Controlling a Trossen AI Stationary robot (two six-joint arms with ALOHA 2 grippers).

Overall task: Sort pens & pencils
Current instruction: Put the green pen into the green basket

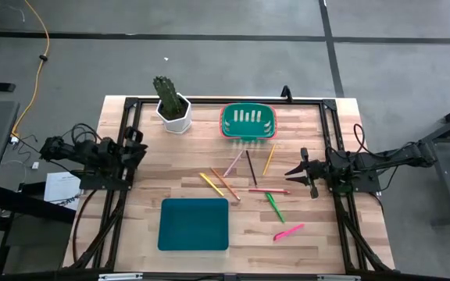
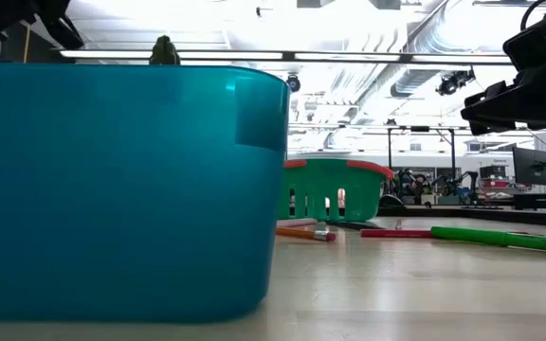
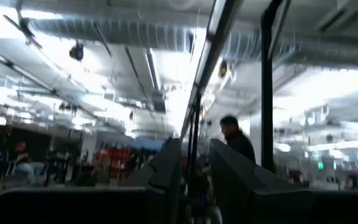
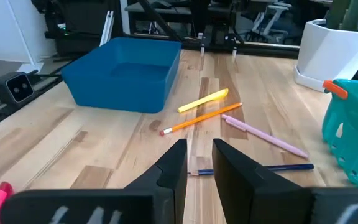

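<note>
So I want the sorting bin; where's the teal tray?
High view: the teal rectangular plastic tray sits front-centre, left of the bright pink pen.

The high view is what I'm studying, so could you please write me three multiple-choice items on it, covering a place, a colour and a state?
1. Where is the potted cactus?
A. left of the green basket
B. inside the tray
C. beside the pink pen

2. What colour is the tray?
A. red
B. teal
C. white

3. What does the right claw hold?
A. a pencil
B. a pen
C. nothing

Answers: 1 A, the cactus stands at the table's far edge beside the basket. 2 B, the tray is teal throughout. 3 C, the claw hovers at the table's right side, fingers apart and empty.
</note>
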